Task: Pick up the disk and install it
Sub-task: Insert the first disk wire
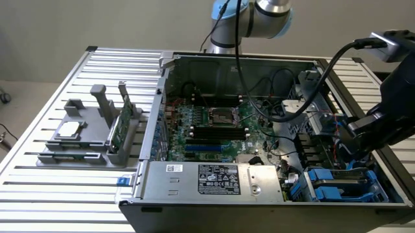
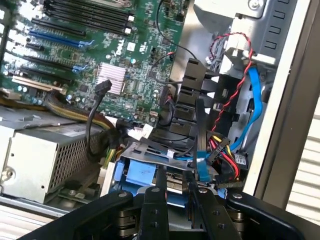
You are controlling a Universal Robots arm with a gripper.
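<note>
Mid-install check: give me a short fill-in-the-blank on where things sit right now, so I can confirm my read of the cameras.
1. The gripper is over the exterior view's ___ end of the computer case.
2. The disk nearest the gripper sits in a ___ plastic carrier.
3. The green circuit card stands in the gray holder, ___ the case.

Missing words: right; blue; outside.

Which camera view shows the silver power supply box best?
The exterior view: the power supply is seen whole there, with its labelled top facing the camera. The wrist view catches part of it, a perforated side and a corner, with cables beside it.
</note>
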